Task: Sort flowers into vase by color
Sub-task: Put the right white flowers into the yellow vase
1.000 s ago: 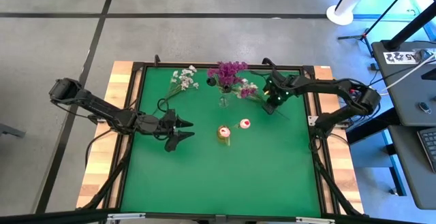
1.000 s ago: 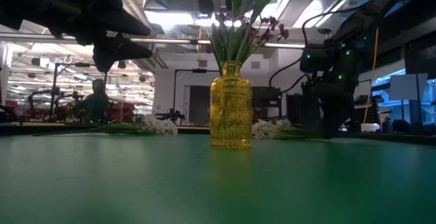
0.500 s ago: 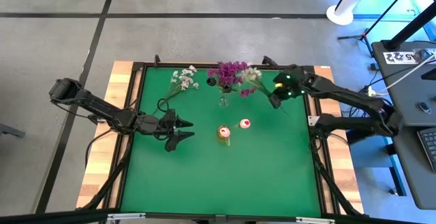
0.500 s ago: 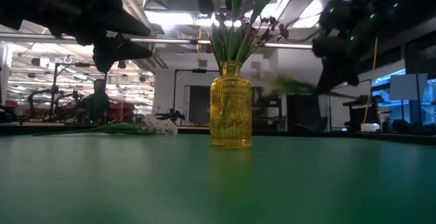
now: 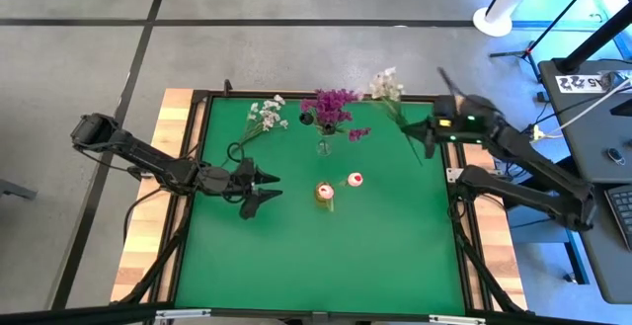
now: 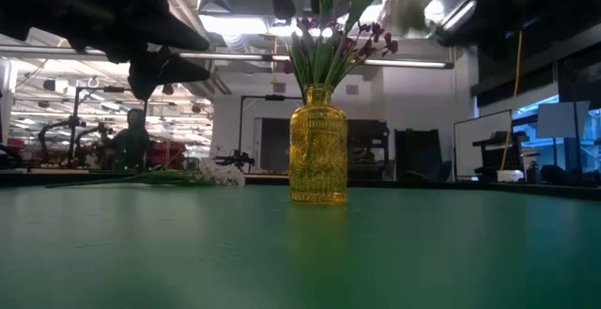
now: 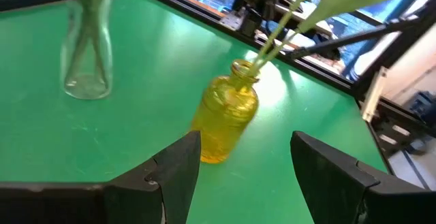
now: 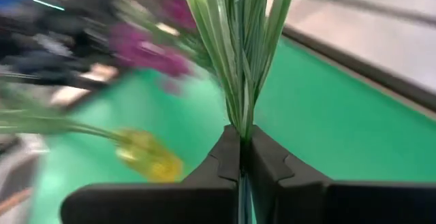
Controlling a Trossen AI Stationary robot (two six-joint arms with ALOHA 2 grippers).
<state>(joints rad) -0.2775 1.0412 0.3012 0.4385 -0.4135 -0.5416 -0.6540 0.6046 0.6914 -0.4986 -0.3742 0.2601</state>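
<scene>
My right gripper (image 5: 432, 133) is shut on a sprig of white flowers (image 5: 385, 86), raised over the table's far right part. A clear vase (image 5: 324, 145) holds magenta sprigs (image 5: 331, 104). A yellow vase (image 5: 324, 195) at mid-table holds green stems with pink buds (image 5: 355, 179). More white sprigs (image 5: 265, 118) lie flat on the mat at far left. My left gripper (image 5: 265, 189) hovers open left of the yellow vase (image 7: 225, 115), pointing at it. My right gripper pinches the white sprig's bunched green stems (image 8: 240, 118) between its two shut fingers (image 8: 225, 157), partway along their length. The stems run on past the fingers on both sides. The sprig is lifted clear of the table, with its blossoms toward the far edge.
The green mat (image 5: 316, 256) has a raised dark frame (image 5: 457, 216) around it. The near half of the mat holds no objects. In the low view a person (image 6: 133, 140) sits in the room behind the table.
My right gripper has risen from the mat beside the clear vase and moved toward the table's right edge. It stays shut on the white sprig, which has been lifted clear of the table and carried away from the clear vase.
</scene>
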